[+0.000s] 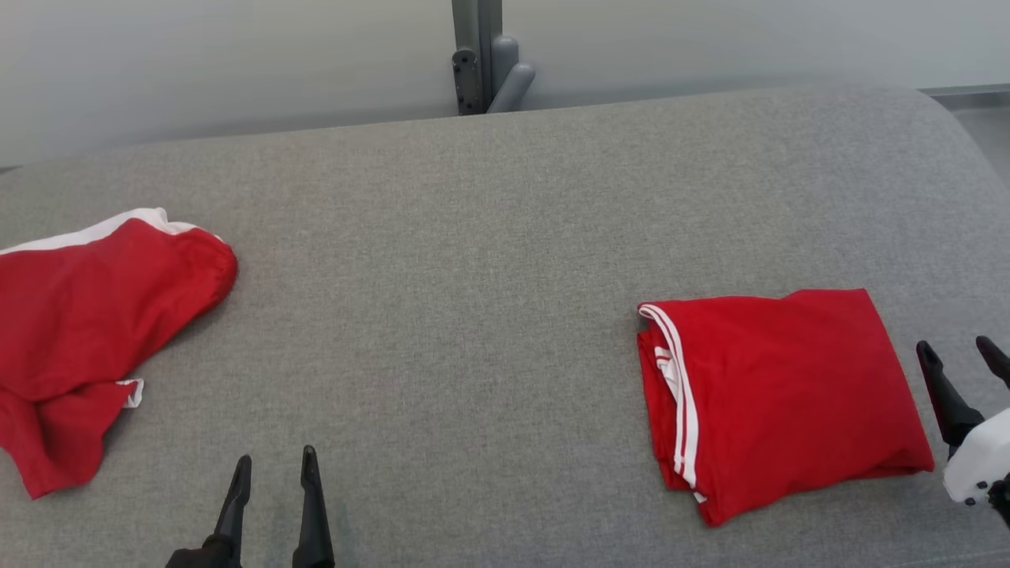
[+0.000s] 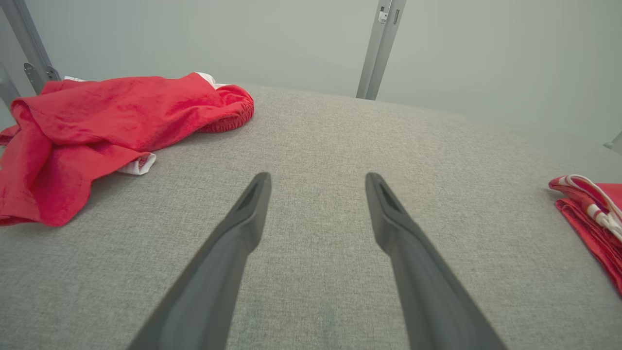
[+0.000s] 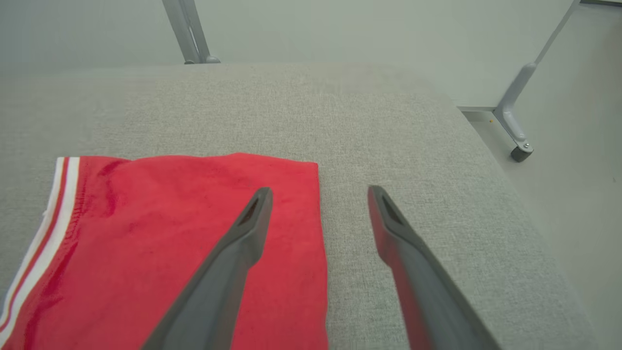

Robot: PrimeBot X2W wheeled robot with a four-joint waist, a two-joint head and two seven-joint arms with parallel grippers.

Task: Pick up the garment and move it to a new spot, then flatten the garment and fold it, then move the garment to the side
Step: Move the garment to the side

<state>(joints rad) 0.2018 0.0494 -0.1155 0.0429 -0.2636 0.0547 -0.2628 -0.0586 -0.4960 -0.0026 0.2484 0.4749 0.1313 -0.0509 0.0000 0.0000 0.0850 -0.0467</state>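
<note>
Right claw (image 1: 955, 345) spread beside folded garment (image 1: 777, 394); left claw (image 1: 276, 455) spread.

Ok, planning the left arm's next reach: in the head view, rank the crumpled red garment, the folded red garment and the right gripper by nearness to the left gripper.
1. Crumpled red garment, on the left gripper's left.
2. Folded red garment, far off to its right.
3. Right gripper, past that garment's right edge.

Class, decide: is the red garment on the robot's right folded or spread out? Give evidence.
Folded. The right-hand red garment lies as a compact rectangle on the grey cushion, with stacked layers along its white-striped edge.
</note>
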